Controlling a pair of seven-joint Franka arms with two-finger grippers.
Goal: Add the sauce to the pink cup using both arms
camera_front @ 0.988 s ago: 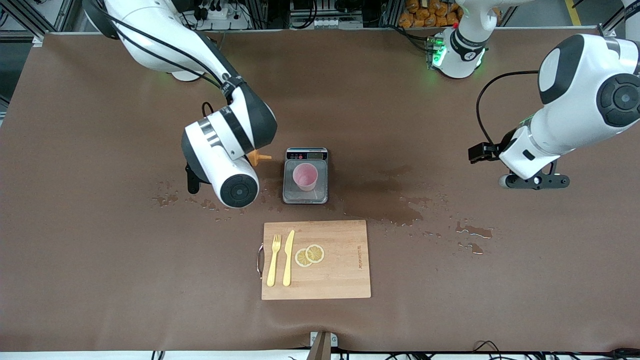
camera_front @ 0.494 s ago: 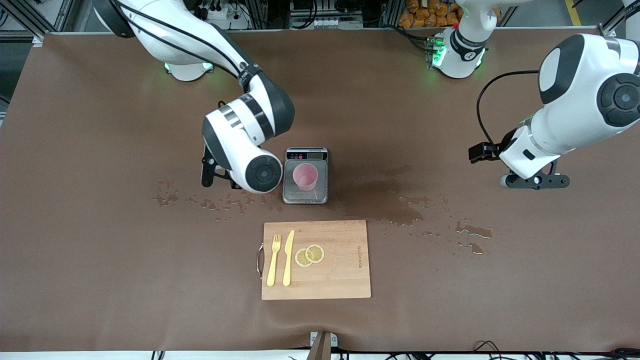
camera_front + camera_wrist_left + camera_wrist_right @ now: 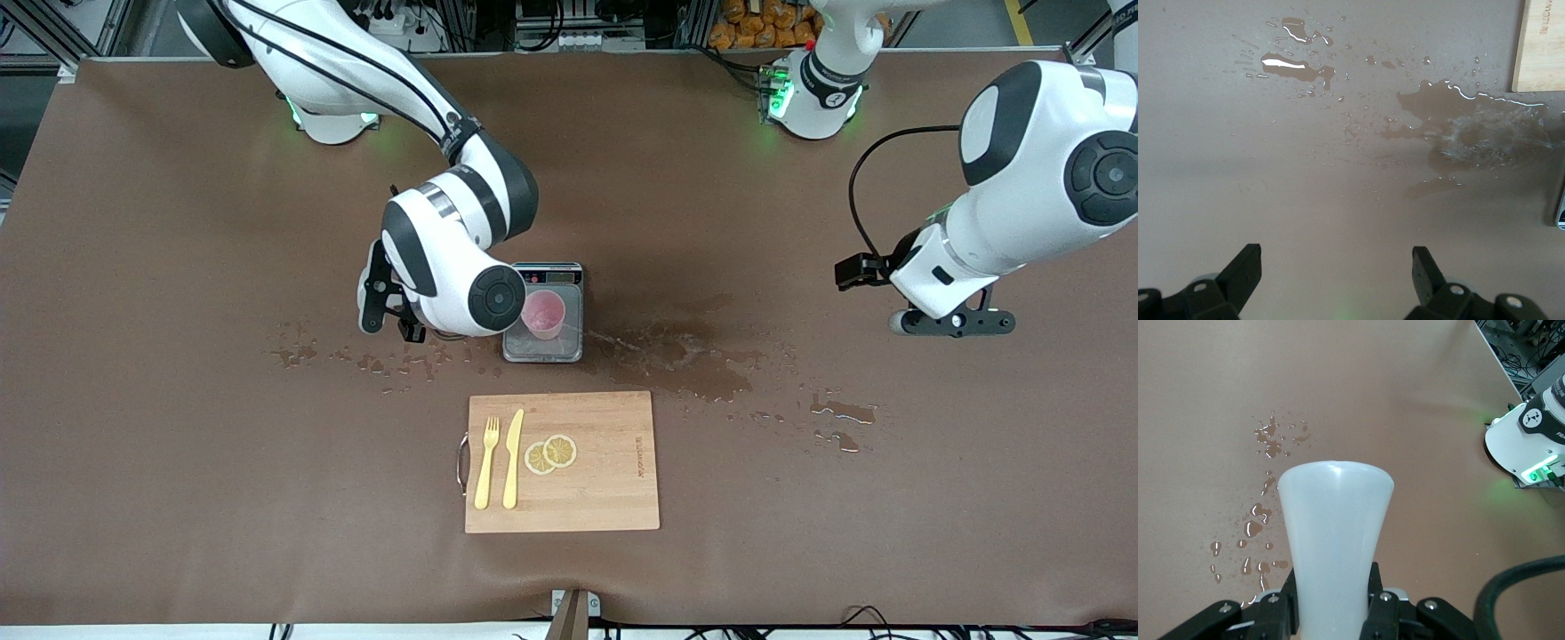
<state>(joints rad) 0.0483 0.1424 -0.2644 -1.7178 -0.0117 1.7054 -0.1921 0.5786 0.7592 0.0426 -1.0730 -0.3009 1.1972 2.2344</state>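
Observation:
The pink cup [image 3: 543, 311] stands on a silver scale [image 3: 569, 345] at mid-table; its inside looks reddish. My right arm's wrist [image 3: 453, 284] hangs over the scale's edge toward the right arm's end and hides the bottle in the front view. In the right wrist view my right gripper [image 3: 1331, 580] is shut on the whitish sauce bottle [image 3: 1335, 507], with its flat base pointing away; the orange nozzle is hidden. My left gripper [image 3: 951, 322] waits open and empty over the table at the left arm's end, and it also shows in the left wrist view [image 3: 1336, 267].
A wooden cutting board [image 3: 605, 480] with a yellow fork [image 3: 485, 462], knife [image 3: 513, 458] and lemon slices [image 3: 551, 453] lies nearer the camera than the scale. Wet patches [image 3: 693, 360] and drops [image 3: 373, 360] lie on either side of the scale. A splash [image 3: 1485, 137] shows in the left wrist view.
My right arm has swung toward the scale, now partly over its edge. The orange nozzle seen earlier is hidden. The cup looks redder and a fresh wet streak lies beside the scale. The left arm is still.

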